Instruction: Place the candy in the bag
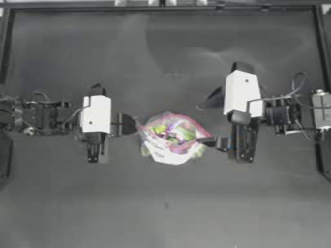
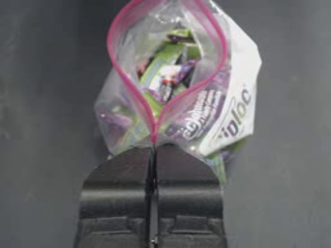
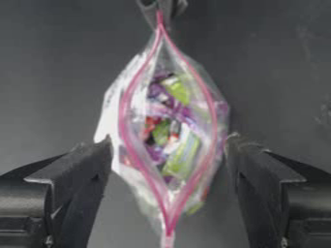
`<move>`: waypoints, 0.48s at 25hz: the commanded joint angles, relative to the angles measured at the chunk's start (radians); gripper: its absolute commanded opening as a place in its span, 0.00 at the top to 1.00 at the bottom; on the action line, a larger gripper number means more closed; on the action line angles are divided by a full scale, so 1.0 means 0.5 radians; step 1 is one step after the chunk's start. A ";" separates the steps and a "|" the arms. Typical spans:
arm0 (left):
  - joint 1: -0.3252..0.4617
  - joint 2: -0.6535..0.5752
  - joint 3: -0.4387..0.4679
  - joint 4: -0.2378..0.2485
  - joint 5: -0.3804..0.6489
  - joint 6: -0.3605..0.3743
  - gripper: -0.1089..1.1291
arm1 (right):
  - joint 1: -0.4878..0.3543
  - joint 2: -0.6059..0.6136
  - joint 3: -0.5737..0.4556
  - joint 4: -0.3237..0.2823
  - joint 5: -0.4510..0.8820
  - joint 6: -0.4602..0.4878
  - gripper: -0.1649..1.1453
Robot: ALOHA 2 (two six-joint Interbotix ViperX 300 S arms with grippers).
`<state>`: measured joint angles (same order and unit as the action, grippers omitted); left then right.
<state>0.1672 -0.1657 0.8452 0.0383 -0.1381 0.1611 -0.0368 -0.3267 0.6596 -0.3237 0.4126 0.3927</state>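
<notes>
Left gripper: that's mine, clamped tight on the left end of the bag's mouth; jaws pressed together on the pink strip, clear in my left wrist view

Right gripper: jaws spread wide, one either side of the bag's right end; in the right wrist view the fingers stand beside the plastic, not pinching it

Bag: middle of the table, standing between my two grippers; mouth gaping in a long pink-rimmed slit; white printed panel on one side

Candy: I see a whitish piece with a dark reddish middle inside the bag, among green and purple sweets; whether it's the one, I cannot tell

Sweets: packed low in the bag; green, purple, red showing through

Table: dark; both arms reach in at mid-height
</notes>
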 commanded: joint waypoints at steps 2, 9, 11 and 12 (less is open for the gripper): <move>-0.006 -0.089 -0.028 -0.015 -0.006 -0.021 0.37 | 0.000 -0.043 -0.021 -0.003 -0.012 0.003 0.13; 0.006 -0.089 -0.040 -0.046 -0.003 -0.018 0.13 | 0.000 -0.043 -0.021 -0.006 -0.012 0.003 0.13; 0.006 -0.092 -0.040 -0.046 -0.006 -0.015 0.14 | 0.000 -0.043 -0.025 -0.009 -0.012 0.000 0.13; 0.006 -0.092 -0.040 -0.049 -0.006 -0.015 0.13 | 0.000 -0.043 -0.025 -0.012 -0.012 0.000 0.13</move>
<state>0.1687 -0.1657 0.8452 0.0169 -0.1365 0.1519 -0.0368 -0.3283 0.6596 -0.3252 0.4126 0.3927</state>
